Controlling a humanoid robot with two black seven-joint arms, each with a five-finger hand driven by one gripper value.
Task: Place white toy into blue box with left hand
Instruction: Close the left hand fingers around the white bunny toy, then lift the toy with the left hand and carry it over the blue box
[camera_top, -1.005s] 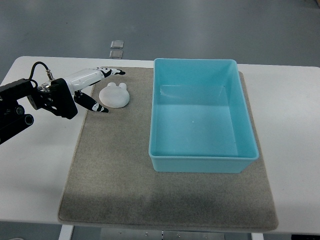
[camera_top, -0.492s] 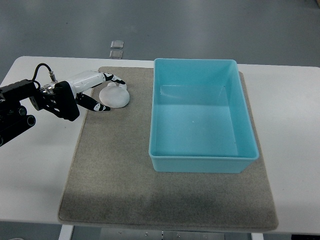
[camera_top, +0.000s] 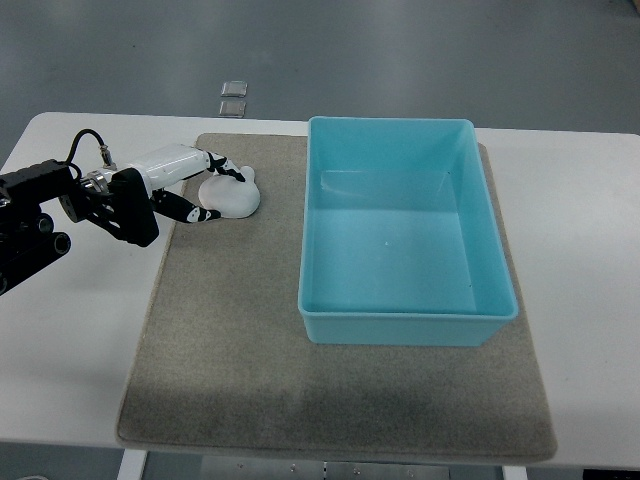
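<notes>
A white bench (camera_top: 590, 300) fills most of the frame, covered centrally by a grey felt mat (camera_top: 230, 340). Above it lies grey floor (camera_top: 400, 50) with two small clear squares (camera_top: 233, 96).

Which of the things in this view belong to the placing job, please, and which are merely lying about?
Part of the job:
- white toy, on the mat
- blue box, nothing in it
- left robot hand, fingers closing around the toy

Lying about:
- grey mat under everything
- two small clear squares on the floor beyond the table
</notes>
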